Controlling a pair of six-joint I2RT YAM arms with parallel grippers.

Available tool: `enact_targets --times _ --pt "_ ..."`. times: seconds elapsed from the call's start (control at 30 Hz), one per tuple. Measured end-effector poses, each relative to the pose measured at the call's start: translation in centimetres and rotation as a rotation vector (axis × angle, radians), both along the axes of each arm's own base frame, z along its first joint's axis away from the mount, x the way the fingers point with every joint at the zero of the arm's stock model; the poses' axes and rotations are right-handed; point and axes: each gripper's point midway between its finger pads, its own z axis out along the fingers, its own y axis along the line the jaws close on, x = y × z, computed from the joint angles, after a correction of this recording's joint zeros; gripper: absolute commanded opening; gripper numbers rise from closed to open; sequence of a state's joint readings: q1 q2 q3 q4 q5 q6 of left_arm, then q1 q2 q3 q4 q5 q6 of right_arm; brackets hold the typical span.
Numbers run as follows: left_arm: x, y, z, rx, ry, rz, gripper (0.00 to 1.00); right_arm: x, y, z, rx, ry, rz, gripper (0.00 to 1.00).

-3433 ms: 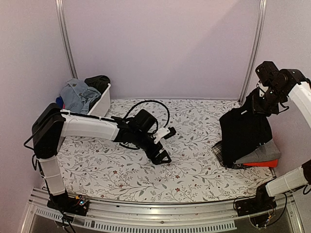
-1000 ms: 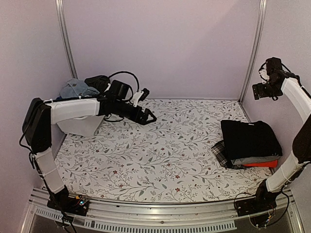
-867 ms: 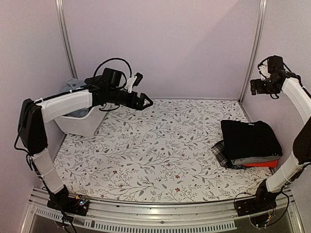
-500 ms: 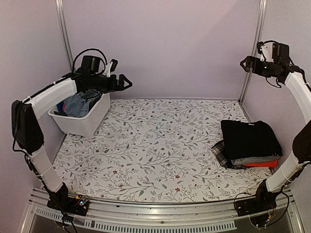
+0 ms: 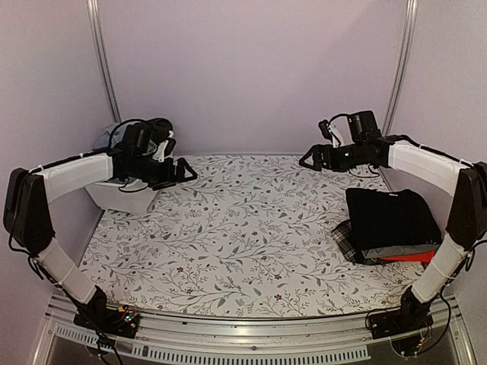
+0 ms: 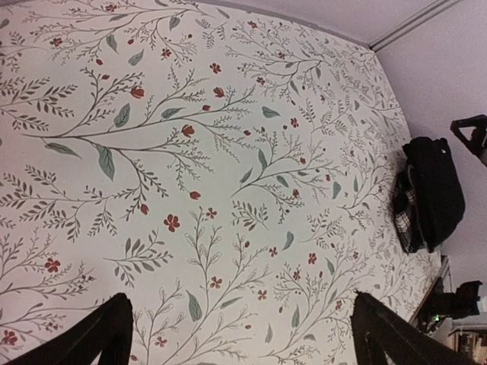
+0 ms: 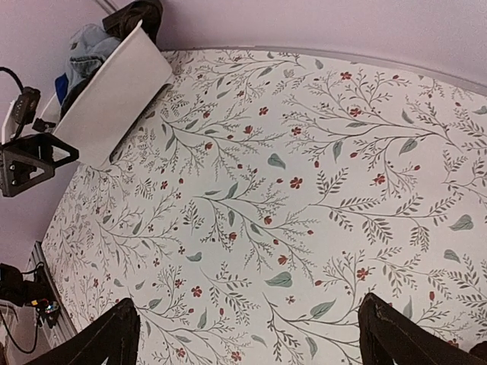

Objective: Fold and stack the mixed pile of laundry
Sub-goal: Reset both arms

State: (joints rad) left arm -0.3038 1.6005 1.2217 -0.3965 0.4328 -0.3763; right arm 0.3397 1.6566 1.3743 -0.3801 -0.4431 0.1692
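Aluminium rail (image 5: 251,338) carrying both arm bases, along the near edge of the white table cover printed with leafy sprigs and red flowers (image 5: 251,243). Nearer than the right gripper (image 5: 310,160) and off to its right lies the folded laundry stack. It has a large black garment (image 5: 392,217) on top, a grey layer (image 5: 407,247) and a red shirt (image 5: 417,257) beneath. Black-and-white plaid cloth (image 5: 346,237) protrudes at the bottom, on the side toward the table's middle. The right gripper hangs above the cover, jaws spread wide and holding nothing. The left gripper (image 5: 181,172) faces it from well apart, likewise spread and empty. Just behind and to the left of the left gripper stands a white rectangular plastic tub (image 5: 129,199). It contains blue denim-like pieces (image 7: 84,46) and a crumpled black cloth (image 5: 158,126).
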Motion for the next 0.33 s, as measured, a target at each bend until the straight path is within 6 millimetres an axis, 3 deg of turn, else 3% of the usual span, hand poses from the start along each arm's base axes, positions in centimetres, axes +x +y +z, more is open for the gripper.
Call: enact_targets --times 0.17,0.33 --pt "-2.2 0.1 -3.4 0.028 0.055 0.016 1.0 -3.4 3.8 -3.0 0.011 0.062 0.098 0.99" --pt "-2.4 -1.0 -3.7 0.045 0.027 0.007 1.0 -4.9 4.9 -4.6 0.02 0.105 0.125 0.99"
